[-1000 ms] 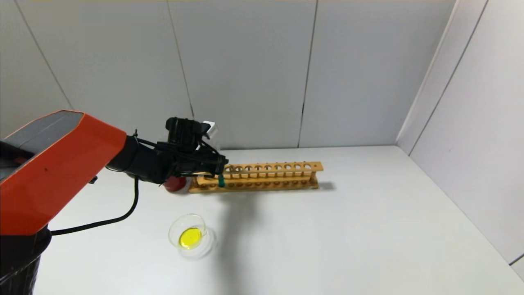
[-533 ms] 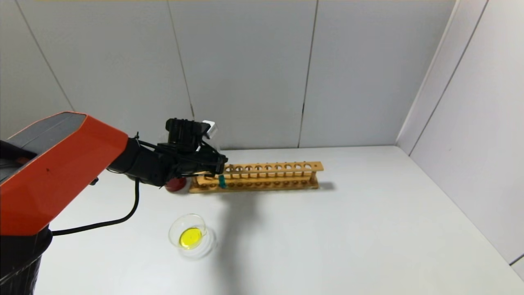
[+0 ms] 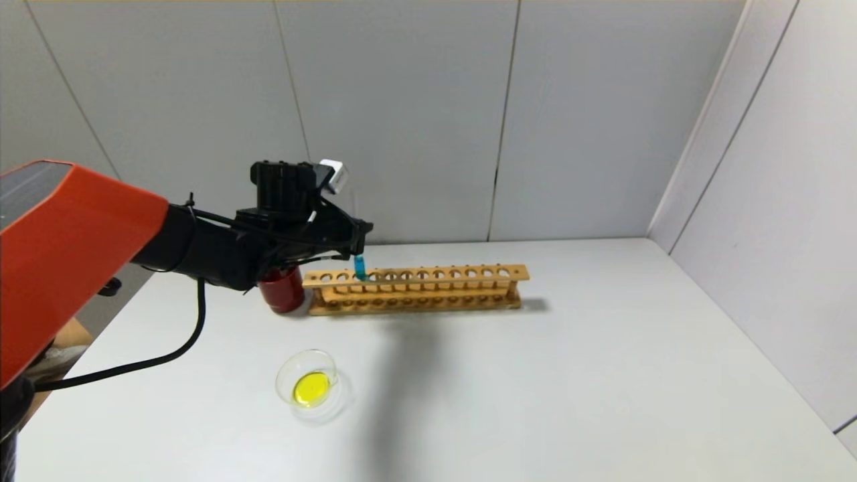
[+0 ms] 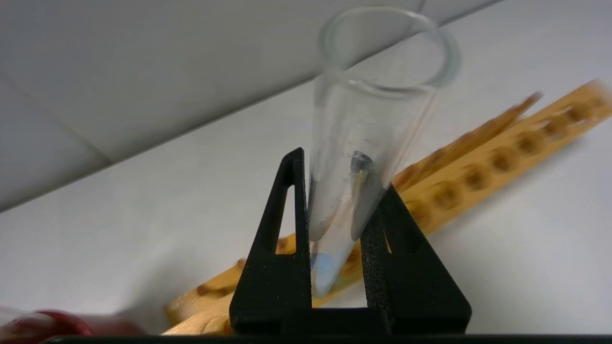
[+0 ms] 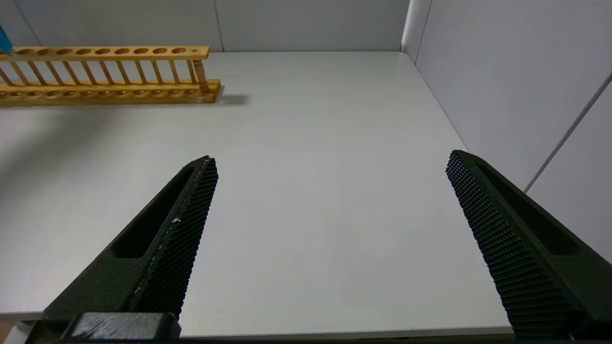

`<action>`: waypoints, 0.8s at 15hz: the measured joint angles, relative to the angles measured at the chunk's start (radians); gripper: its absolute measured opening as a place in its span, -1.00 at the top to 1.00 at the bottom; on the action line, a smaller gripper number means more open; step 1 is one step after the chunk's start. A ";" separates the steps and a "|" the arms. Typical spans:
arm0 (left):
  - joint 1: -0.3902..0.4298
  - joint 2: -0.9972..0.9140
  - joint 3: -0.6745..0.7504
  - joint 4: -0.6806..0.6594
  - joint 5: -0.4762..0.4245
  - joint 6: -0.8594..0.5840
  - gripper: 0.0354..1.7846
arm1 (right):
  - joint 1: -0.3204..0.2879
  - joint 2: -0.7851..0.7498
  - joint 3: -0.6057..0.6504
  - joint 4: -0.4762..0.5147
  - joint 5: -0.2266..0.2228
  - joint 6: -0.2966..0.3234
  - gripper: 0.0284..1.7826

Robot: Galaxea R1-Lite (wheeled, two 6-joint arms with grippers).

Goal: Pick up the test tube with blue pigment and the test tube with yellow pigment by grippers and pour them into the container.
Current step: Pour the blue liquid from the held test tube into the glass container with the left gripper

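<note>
My left gripper (image 3: 353, 248) is shut on the test tube with blue pigment (image 3: 359, 266), whose teal-blue bottom hangs at the top rail of the wooden rack (image 3: 435, 288), near its left end. In the left wrist view the clear tube (image 4: 363, 143) stands between my black fingers (image 4: 282, 229), blue liquid at its bottom. The container (image 3: 311, 385), a shallow glass dish with yellow liquid in it, sits on the table nearer to me, left of centre. The test tube with yellow pigment is out of view. My right gripper (image 5: 330, 210) is open and empty above the table's near right part.
A dark red cup (image 3: 282, 289) stands at the rack's left end, under my left arm. The rack's holes look empty. Grey walls close the table at the back and right. The rack also shows in the right wrist view (image 5: 110, 76).
My left gripper has risen with the blue tube, lifting its bottom from the rack's lower part up to the top rail. The red cup is now less covered.
</note>
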 joint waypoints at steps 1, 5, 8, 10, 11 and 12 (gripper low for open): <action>-0.005 -0.024 0.000 0.004 -0.001 0.001 0.65 | 0.000 0.000 0.000 0.000 0.000 0.000 -0.96; -0.009 -0.139 -0.001 0.013 0.001 0.026 0.65 | 0.000 0.000 0.000 0.000 0.000 0.000 -0.96; -0.006 -0.215 0.022 0.014 0.002 0.089 0.65 | 0.000 0.000 0.000 0.000 0.000 0.000 -0.96; -0.007 -0.267 0.057 0.016 0.001 0.147 0.65 | 0.000 0.000 0.000 0.000 0.000 0.000 -0.96; -0.005 -0.295 0.078 0.017 0.001 0.179 0.65 | 0.000 0.000 0.000 0.000 0.000 0.000 -0.96; 0.003 -0.320 0.100 0.020 0.001 0.214 0.65 | 0.000 0.000 0.000 0.000 0.000 0.000 -0.96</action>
